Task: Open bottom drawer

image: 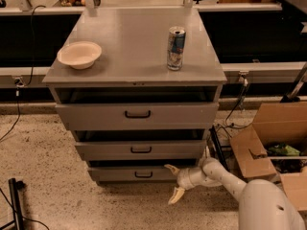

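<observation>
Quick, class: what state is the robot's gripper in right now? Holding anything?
Gripper: open, holding nothing, low in front of the right end of the bottom drawer.

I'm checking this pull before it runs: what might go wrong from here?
The gripper, open, sits right of the handle on the bottom drawer; closing here might miss the bar. Its lower finger hangs near the floor and may scrape. A jerky pull might topple the can on top.
</observation>
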Action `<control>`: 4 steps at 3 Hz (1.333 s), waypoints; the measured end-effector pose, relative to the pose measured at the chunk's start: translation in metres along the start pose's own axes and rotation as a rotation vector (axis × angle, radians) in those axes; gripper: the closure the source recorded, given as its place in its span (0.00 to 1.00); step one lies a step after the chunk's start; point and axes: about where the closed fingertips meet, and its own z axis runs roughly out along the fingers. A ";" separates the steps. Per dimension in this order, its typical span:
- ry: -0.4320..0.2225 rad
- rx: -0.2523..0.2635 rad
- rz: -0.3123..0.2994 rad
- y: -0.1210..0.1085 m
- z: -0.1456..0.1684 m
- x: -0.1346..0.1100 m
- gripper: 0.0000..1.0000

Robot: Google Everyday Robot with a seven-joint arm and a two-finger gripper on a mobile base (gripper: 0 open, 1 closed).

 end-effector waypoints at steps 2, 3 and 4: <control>0.069 0.097 0.044 -0.017 -0.023 0.019 0.00; 0.069 0.097 0.045 -0.015 -0.018 0.019 0.00; 0.159 0.065 0.010 -0.017 -0.011 0.019 0.00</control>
